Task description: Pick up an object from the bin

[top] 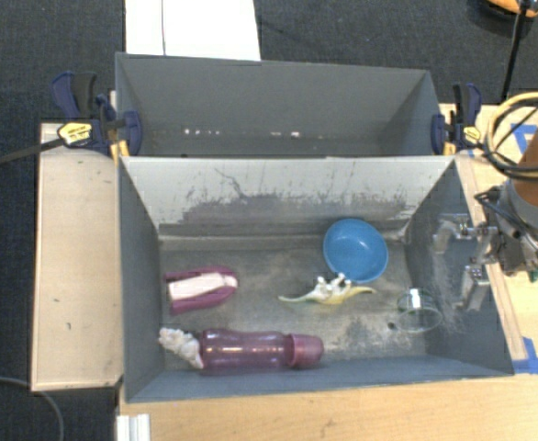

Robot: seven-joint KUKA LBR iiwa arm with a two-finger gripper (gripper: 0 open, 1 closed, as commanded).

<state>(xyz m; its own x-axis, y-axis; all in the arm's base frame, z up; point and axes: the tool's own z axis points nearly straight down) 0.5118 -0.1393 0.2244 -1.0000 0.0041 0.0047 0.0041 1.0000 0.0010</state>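
Camera view: end effector (463, 263) over bin (143, 274)

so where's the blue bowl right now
In the camera view, the round blue plastic bowl sits right of centre in the grey metal bin, near its back wall, with the small yellow-and-white toy animal just in front of it.

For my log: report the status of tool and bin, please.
Tool over grey metal bin's right wall. Nearest: small clear cup, on floor beside it. Round blue plastic bowl farther left, not in the way.
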